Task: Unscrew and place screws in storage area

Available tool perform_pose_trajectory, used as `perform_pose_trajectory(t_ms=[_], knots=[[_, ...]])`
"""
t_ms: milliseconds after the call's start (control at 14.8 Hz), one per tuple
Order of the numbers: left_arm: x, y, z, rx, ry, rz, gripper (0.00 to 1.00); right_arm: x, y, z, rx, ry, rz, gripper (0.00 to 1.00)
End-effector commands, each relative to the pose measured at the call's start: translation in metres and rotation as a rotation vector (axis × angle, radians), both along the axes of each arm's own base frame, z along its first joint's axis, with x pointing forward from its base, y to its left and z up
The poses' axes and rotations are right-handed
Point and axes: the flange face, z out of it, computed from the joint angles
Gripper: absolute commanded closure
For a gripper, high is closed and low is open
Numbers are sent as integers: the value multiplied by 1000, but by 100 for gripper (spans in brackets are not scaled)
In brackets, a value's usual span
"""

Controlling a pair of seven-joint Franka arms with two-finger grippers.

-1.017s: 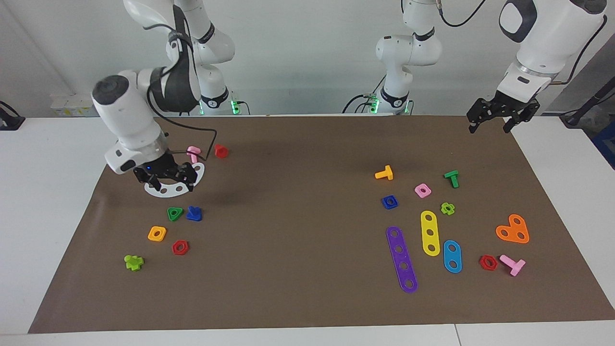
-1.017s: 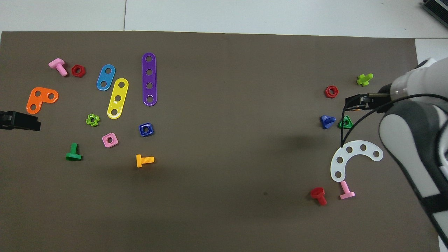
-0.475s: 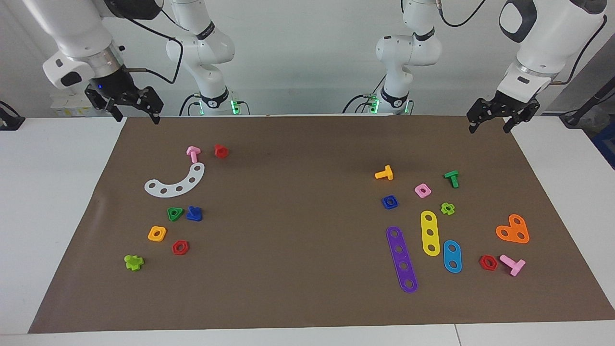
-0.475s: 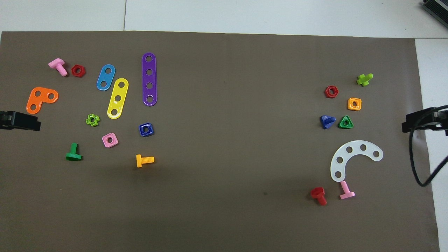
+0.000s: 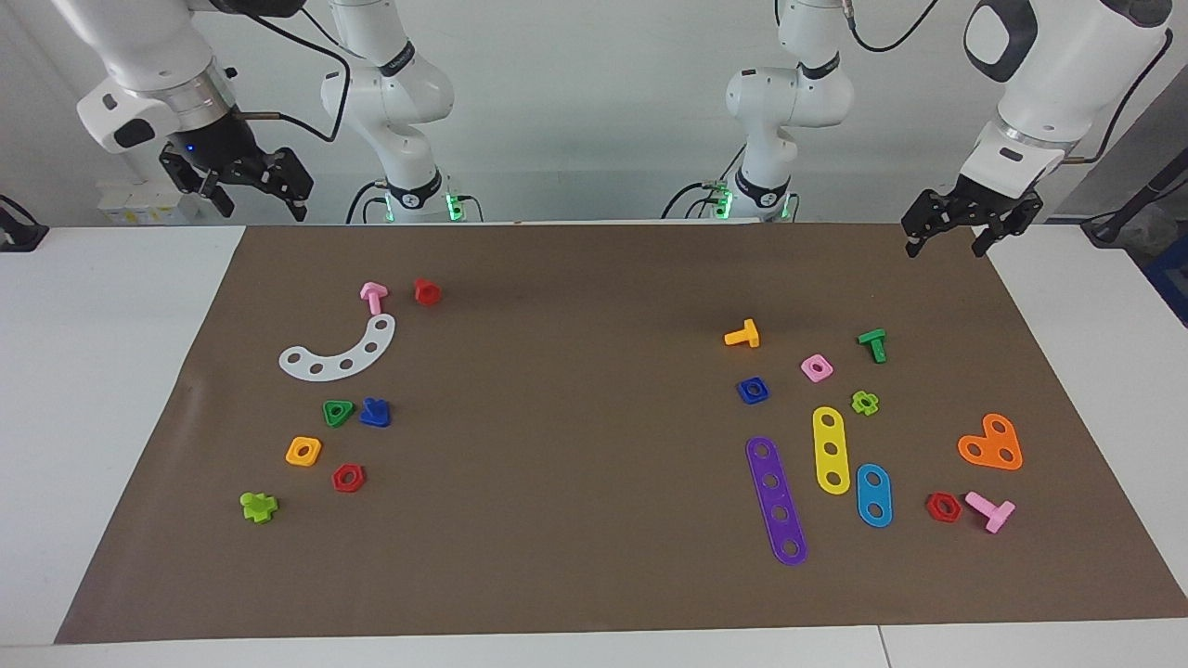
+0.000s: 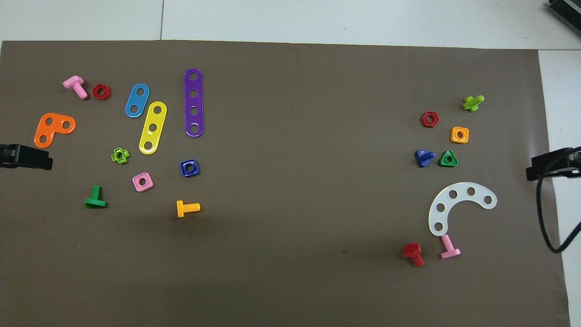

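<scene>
Change, right claw [image 5: 243, 190]: a second ago it hung low over the orange square nut; now it is raised high, over the edge of the brown mat [image 5: 594, 575] at the right arm's end of the surface.
Change, parts: nothing on the mat has shifted; the white curved strip lies where it lay.
Right claw state: fingers spread apart, nothing between them.
Left claw [image 5: 954, 236]: unmoved, waiting up over the mat's side edge at the left arm's end; fingers apart, empty.
Blue screw [image 5: 375, 412]: on the mat, farther from the robots than the white curved strip, just beside the green triangular nut [image 5: 338, 412]; no claw touches it.
Blue screw, pose: from overhead it rests on its triangular head with the shaft tilted upward.
Other neighbours of the strip: a pink bolt [image 5: 373, 297] at its end nearer the robots, a red bolt [image 5: 427, 291] beside that.
Cut off: the overhead view shows only the tips of both claws at its side edges.
Hard to make out: whether the pink bolt touches the strip's end.
</scene>
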Motion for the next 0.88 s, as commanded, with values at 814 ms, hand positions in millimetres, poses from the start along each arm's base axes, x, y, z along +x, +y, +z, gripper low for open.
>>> perform_pose_trajectory(t_ms=[814], knots=[[-6,3,3,23,-6,10,0,-11,4,-12,2,-36,41,0]])
